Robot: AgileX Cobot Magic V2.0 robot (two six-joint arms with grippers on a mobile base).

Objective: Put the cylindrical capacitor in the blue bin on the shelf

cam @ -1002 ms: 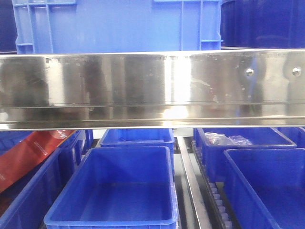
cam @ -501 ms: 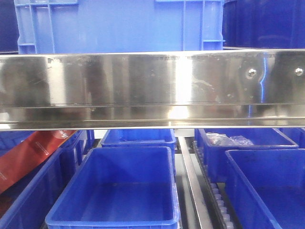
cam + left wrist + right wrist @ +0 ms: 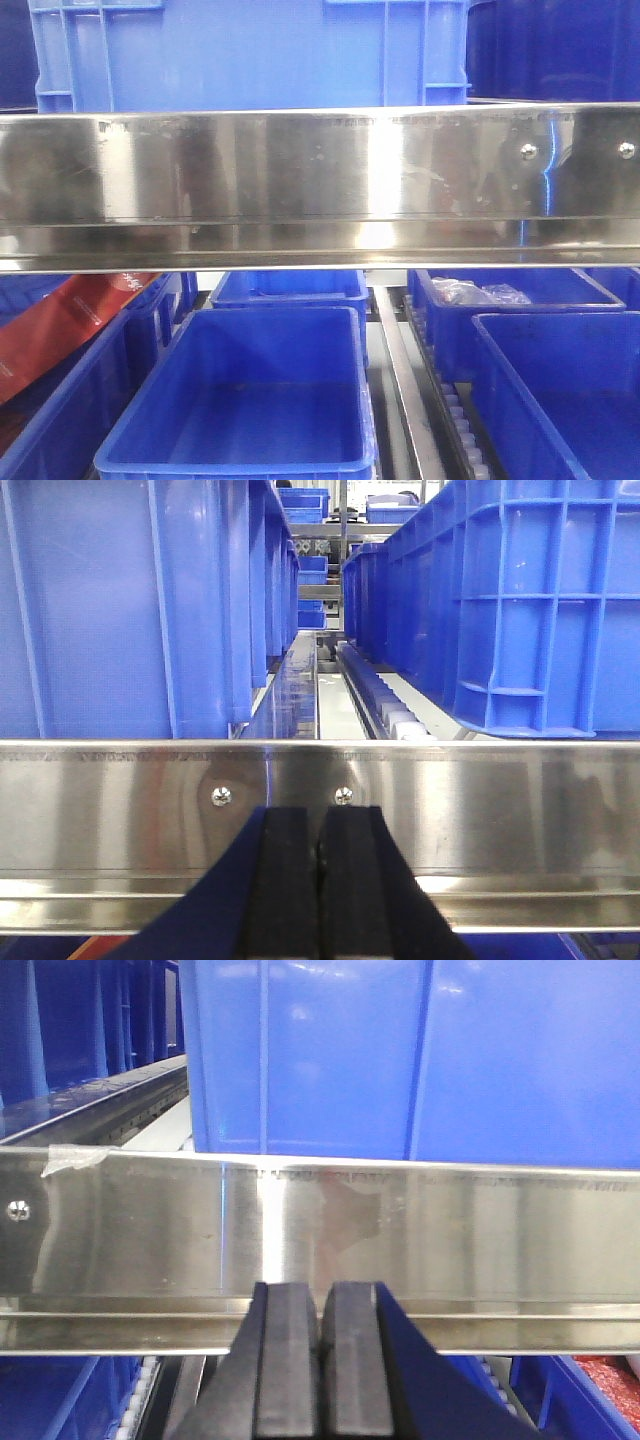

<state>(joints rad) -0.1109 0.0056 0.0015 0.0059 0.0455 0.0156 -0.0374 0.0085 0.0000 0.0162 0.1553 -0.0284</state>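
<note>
Steel shelf (image 3: 300, 180) rail, blue bins (image 3: 240, 400) beneath

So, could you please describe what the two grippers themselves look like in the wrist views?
The left gripper and right gripper look alike: two flat, matte black rectangular finger pads, mounted on dark navy bodies that flare outward toward the camera. No cables, labels or markings are visible.

Storage aisle: rows of deep blue plastic crates (image 3: 250, 400) on grey roller tracks (image 3: 385, 695); red printed plastic bag lower left; bright glare on the steel rail; further racking (image 3: 345, 525) behind
</note>
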